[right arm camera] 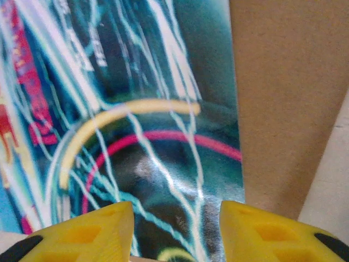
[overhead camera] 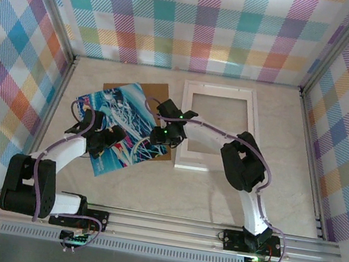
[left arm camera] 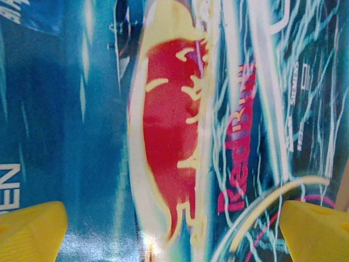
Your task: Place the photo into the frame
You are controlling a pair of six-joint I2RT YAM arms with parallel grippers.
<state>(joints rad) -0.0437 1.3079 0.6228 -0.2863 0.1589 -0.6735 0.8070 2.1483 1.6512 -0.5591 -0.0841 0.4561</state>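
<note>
Brown board [right arm camera: 289, 93] under photo [right arm camera: 136, 109] at R wrist; L claw [left arm camera: 174, 232] wide open, R claw [right arm camera: 175, 229] part-open.

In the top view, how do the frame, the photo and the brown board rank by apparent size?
1. frame, largest.
2. photo, close to it, partly covered.
3. brown board, mostly hidden under the photo; its true size is unsure.

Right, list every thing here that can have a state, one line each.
photo: flat, out of the frame, lying partly on the backing board
frame: flat on the table, opening empty
backing board: flat, out of the frame, partly covered by the photo
left gripper: open wide, just above the photo
right gripper: jaws apart with a narrower gap, over the photo's edge, no grip visible
</note>
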